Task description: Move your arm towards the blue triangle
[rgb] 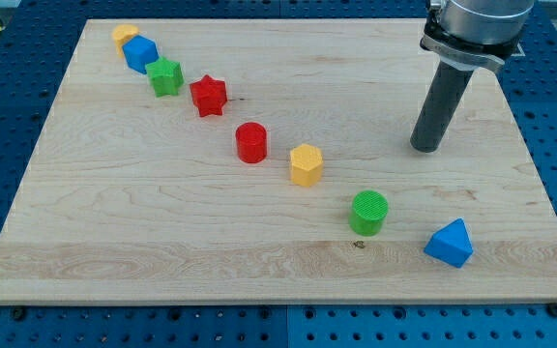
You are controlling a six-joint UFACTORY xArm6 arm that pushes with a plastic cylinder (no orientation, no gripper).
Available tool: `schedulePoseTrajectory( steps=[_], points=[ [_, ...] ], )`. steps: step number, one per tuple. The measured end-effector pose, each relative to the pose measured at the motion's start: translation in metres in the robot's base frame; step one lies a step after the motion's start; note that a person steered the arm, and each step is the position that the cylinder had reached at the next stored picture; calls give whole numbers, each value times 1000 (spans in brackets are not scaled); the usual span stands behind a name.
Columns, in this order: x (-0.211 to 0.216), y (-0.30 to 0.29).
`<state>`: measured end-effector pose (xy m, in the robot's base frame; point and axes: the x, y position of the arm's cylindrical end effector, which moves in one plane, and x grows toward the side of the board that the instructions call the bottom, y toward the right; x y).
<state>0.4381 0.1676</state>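
The blue triangle [450, 243] lies near the board's bottom right corner. My tip [426, 148] rests on the board above it, toward the view's right, roughly a hundred pixels up from the triangle and slightly to its left. The tip touches no block. A green cylinder [368, 212] sits just left of the blue triangle.
A diagonal row of blocks runs from top left to bottom right: a yellow block [125, 35], a blue block [140, 53], a green star-like block [165, 76], a red star [208, 95], a red cylinder [251, 142], a yellow hexagon [306, 164]. The wooden board [114, 213] lies on a blue pegboard.
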Motion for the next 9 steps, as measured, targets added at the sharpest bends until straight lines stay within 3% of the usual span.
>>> schedulePoseTrajectory(
  steps=[1,2,5,8,9],
  points=[
    [-25,-42],
    [-25,-42],
    [114,65],
    [181,58],
    [179,56]
  ],
)
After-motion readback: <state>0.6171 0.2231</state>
